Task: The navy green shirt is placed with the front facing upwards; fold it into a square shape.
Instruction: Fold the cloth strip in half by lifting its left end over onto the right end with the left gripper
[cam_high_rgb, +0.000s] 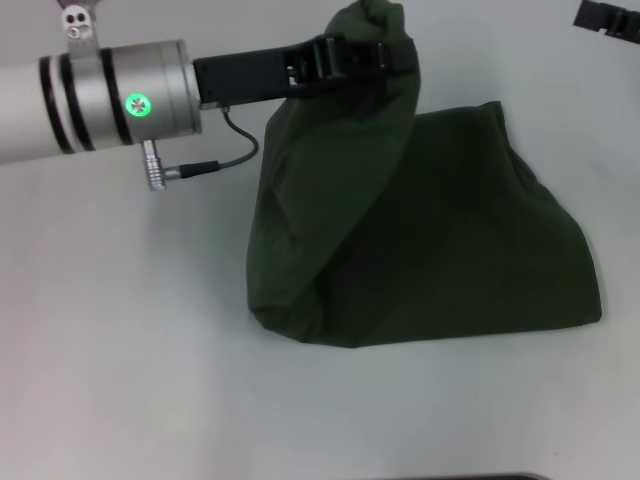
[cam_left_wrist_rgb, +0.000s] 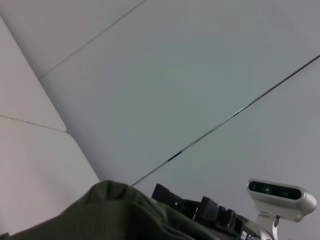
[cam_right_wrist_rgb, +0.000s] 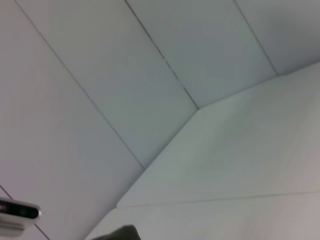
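Observation:
The navy green shirt (cam_high_rgb: 440, 230) lies bunched on the white table (cam_high_rgb: 120, 330), showing plain green cloth with no lettering in view. One part of it is pulled up into a peak at the back. My left gripper (cam_high_rgb: 372, 48) reaches in from the left and is shut on that raised fabric, which drapes over and below it. The same cloth fills the lower edge of the left wrist view as the shirt (cam_left_wrist_rgb: 115, 212). Only a black piece of my right gripper (cam_high_rgb: 606, 16) shows at the far right corner, apart from the shirt. A sliver of the shirt (cam_right_wrist_rgb: 122, 233) shows in the right wrist view.
The left arm's silver wrist (cam_high_rgb: 130, 95) with a green light and a looped cable (cam_high_rgb: 235, 150) hangs over the table's left side. Both wrist views look up at pale wall and ceiling panels. The right arm's wrist camera (cam_left_wrist_rgb: 281, 196) shows in the left wrist view.

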